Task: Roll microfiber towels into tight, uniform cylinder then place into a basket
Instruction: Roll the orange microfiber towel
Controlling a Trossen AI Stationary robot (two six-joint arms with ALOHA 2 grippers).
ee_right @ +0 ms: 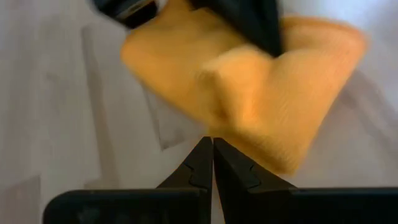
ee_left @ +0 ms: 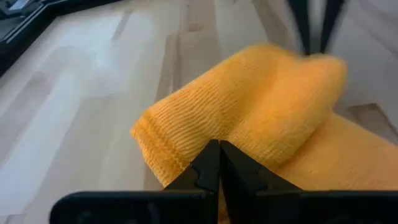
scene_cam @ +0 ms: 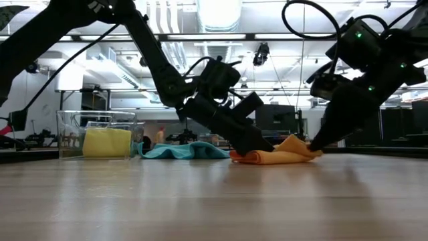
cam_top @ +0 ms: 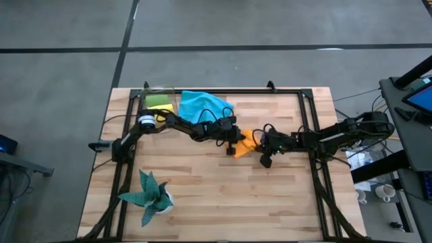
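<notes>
An orange towel (cam_top: pixel 248 142), partly rolled with a loose fold on top, lies on the table's middle. My left gripper (cam_top: pixel 234 145) is shut at its left end and my right gripper (cam_top: pixel 260 146) is shut at its right end. A blue towel (cam_top: pixel 202 104) lies crumpled on the far part of the table. The clear basket (scene_cam: pixel 69 134) stands at the far left with a yellow towel (scene_cam: pixel 107 142) and a green towel (cam_top: pixel 159 100) inside it. My left gripper touches the orange towel's rolled fold (ee_left: pixel 186 124) with its shut fingertips (ee_left: pixel 210 158), coming slanting down from the table's left. The towel lies on the table. My right gripper's shut fingertips (scene_cam: pixel 314 147) stand at the towel's right end (scene_cam: pixel 301 148), slanting down from the right; whether they touch it, I cannot tell.
A dark teal plant in a white pot (cam_top: pixel 151 196) stands near the front left corner. A black metal frame (cam_top: pixel 312 121) runs along the table's edges. Bare wood lies in front of the orange towel.
</notes>
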